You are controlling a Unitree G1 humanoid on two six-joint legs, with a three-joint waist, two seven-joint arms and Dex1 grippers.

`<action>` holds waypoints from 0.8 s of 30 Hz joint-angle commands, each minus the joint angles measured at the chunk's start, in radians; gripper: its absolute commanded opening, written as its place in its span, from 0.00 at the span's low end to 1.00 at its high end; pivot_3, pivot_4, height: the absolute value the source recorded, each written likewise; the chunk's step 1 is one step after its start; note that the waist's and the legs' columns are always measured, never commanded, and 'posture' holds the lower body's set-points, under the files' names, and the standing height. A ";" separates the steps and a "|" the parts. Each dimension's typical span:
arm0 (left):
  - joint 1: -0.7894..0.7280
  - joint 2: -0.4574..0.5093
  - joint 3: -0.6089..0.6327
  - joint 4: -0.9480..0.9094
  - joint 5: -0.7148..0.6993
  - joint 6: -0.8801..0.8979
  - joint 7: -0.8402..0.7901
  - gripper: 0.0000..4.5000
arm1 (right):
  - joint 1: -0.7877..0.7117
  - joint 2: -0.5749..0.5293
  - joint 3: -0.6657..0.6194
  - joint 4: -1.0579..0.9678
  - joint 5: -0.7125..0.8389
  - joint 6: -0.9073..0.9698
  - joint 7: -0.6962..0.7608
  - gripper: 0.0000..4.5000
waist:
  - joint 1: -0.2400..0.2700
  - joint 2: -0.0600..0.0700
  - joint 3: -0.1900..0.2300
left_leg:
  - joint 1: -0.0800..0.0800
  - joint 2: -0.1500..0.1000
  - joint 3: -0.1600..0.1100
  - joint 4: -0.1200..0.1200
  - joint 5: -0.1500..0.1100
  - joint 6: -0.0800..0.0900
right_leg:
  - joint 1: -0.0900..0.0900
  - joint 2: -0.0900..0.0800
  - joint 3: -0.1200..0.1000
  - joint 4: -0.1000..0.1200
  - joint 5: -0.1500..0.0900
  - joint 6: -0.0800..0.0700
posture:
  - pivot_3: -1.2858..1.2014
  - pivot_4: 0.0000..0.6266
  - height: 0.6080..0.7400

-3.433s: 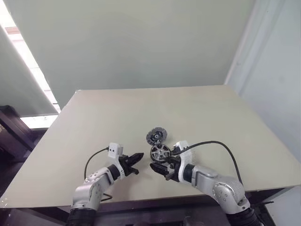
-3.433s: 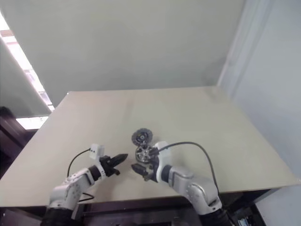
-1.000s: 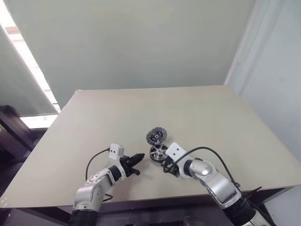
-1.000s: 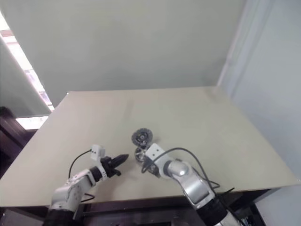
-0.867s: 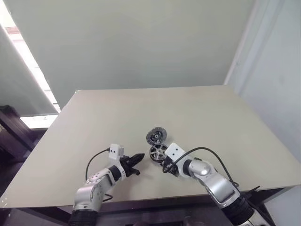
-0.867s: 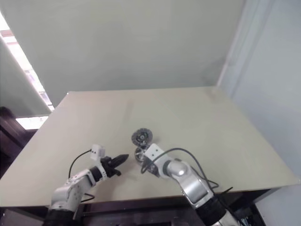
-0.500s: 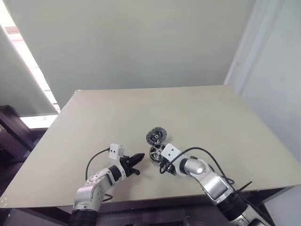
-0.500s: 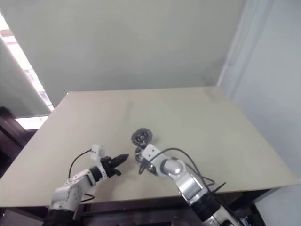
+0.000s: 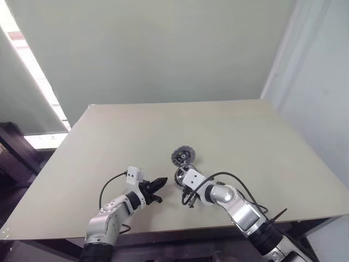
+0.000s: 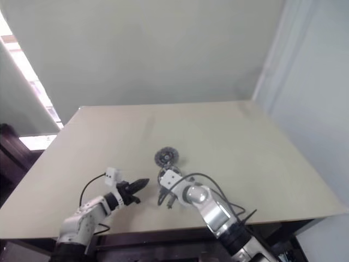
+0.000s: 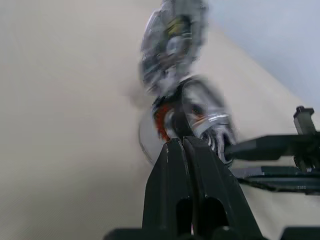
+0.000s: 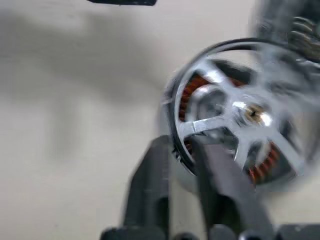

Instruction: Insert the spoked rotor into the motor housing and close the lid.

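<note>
**Right gripper pinches the wheel's rim**

The right gripper [image 12: 182, 150] is clamped on the spoked wheel's [image 12: 235, 122] rim; the wheel sits over the copper-wound disc [image 12: 192, 95]. The left gripper [image 11: 178, 145], fingers together, is empty. The ribbed lid [image 9: 183, 155] lies nearby on the table [image 9: 109, 142], close to its middle.

shiny metal spoked rotor [image 12: 235, 120], coppery motor housing [image 12: 262, 162], matt table [image 9: 109, 142].

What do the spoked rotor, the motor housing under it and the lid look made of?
Spoked rotor: bright bare metal, probably aluminium; its spokes shine. Motor housing: copper-orange windings showing between the spokes, apparently wire coils. Lid: dark grey with a finned rim, likely metal, though too small to be sure.
</note>
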 commanded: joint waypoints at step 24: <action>-0.011 0.000 0.003 -0.011 0.002 -0.015 -0.006 0.00 | -0.041 0.058 -0.083 -0.118 0.122 0.131 0.102 0.01 | 0.000 0.000 0.000 | 0.000 0.000 0.000 -0.001 0.000 0.000 | -0.001 0.000 0.000 0.000 0.000 0.000 | 0.52 0.00 1.00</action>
